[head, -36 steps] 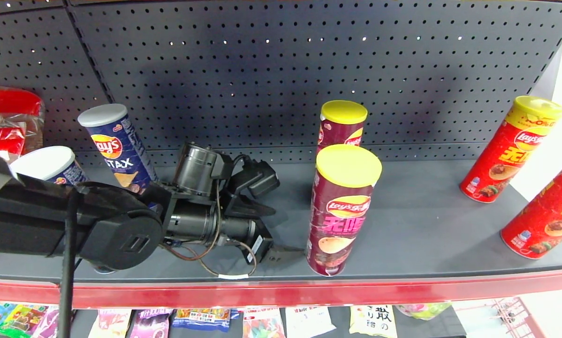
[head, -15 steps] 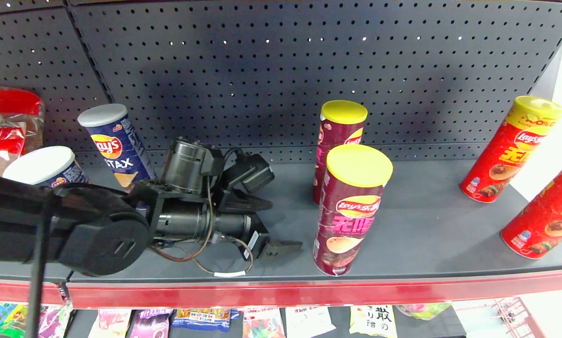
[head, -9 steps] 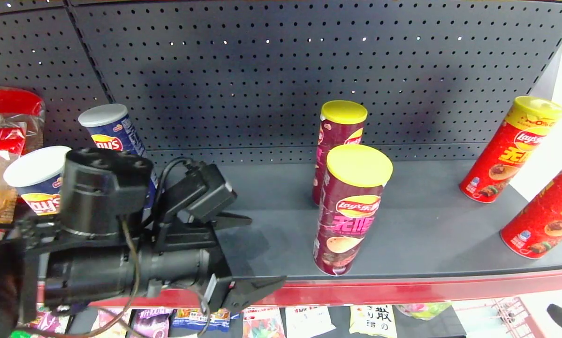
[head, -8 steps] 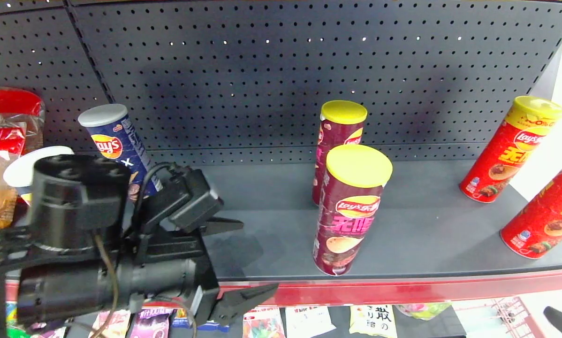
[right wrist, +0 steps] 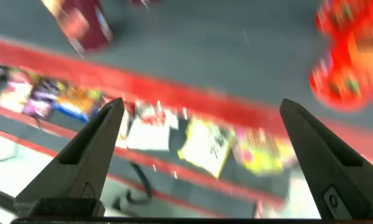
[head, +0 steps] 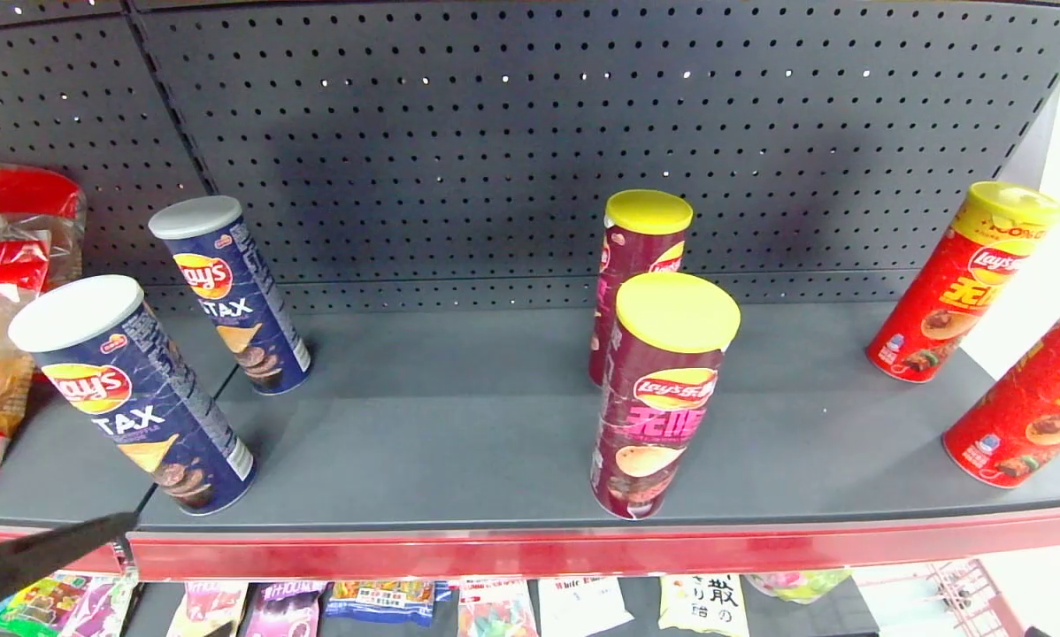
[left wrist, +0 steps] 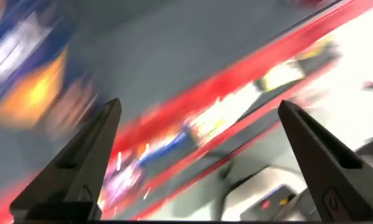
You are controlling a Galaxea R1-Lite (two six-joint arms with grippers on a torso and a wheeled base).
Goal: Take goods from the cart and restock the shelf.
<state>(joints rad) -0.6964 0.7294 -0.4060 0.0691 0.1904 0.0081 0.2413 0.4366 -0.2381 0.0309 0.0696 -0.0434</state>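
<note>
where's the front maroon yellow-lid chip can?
Head view: the maroon cylindrical chip can with yellow lid stands upright right of centre, near the shelf's red front edge, just ahead of its twin.

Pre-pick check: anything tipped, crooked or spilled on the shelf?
Nothing stands out: front blue can, rear blue can, front maroon can, rear maroon can, rear red can, front red can all stand upright; nothing spilled.
</note>
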